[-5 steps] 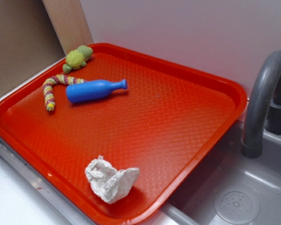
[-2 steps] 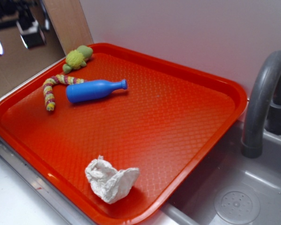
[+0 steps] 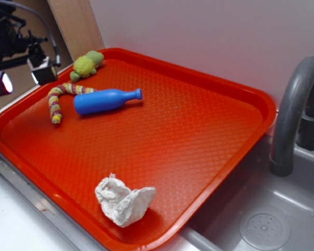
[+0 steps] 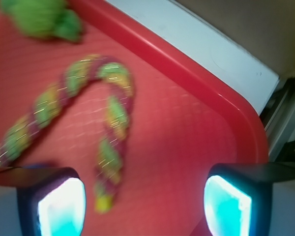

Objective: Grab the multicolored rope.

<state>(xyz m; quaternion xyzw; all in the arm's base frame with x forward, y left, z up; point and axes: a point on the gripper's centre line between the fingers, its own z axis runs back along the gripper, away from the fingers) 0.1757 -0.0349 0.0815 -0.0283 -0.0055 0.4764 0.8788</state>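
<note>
Red tray (image 3: 209,130) in the exterior view holds the multicolored rope (image 3: 56,99) at its far left corner, bent in a hook between the plush toy (image 3: 85,65) and blue bottle (image 3: 105,100) — gripper (image 3: 21,78) hovers beyond the rim. Wrist view: fingers (image 4: 59,206) spread wide, empty, the rope's (image 4: 110,123) end showing between them.

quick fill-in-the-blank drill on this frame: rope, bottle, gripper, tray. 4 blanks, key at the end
1. The rope lies on the red ____.
2. The bottle beside the rope is colored ____.
3. In the wrist view, the gripper fingers are spread apart, so it is ____.
4. The crumpled white tissue sits near the tray edge closest to the camera, while the plush toy sits at the ____ end.

Missing words: tray; blue; open; far
</note>
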